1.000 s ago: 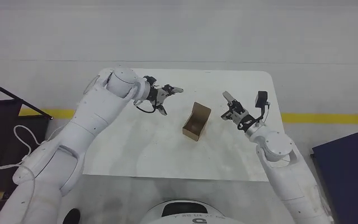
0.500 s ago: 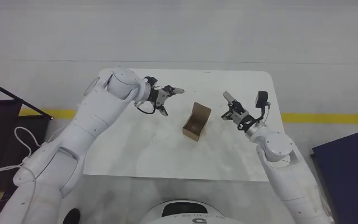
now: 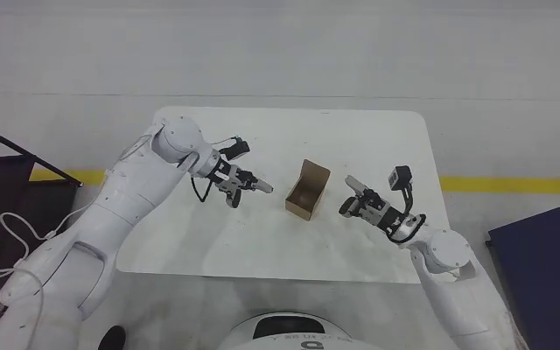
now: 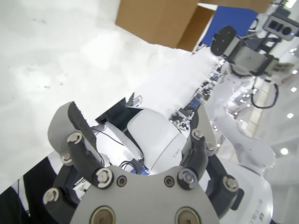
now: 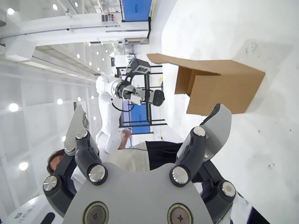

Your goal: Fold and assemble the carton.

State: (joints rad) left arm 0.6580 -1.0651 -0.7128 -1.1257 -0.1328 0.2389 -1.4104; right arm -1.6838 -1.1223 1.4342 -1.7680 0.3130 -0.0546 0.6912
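Setting: a white table point(image 3: 262, 236) with rounded corners stands on a pale grey floor. A yellow line point(image 3: 503, 185) on the floor shows at both sides of the table.

Carton: the brown cardboard carton point(image 3: 307, 189) stands near the middle of the table. Its top is open and one flap is raised along the far edge. It sits between the two claws and neither touches it.

Left claw: the left claw point(image 3: 254, 194) is near the carton on the robot's left side and points toward it. Its fingers are spread wide and it holds nothing.

Right claw: the right claw point(image 3: 346, 197) is near the carton on the opposite side and also faces it. Its fingers are spread wide and it is empty.

Left wrist view: the carton point(image 4: 158, 12) shows a plain brown wall ahead of the left claw point(image 4: 134, 110), with bare table between them.

Right wrist view: the carton point(image 5: 222, 87) shows its open mouth and lifted flap just ahead of the right claw point(image 5: 148, 108). The fingers are well above the table.
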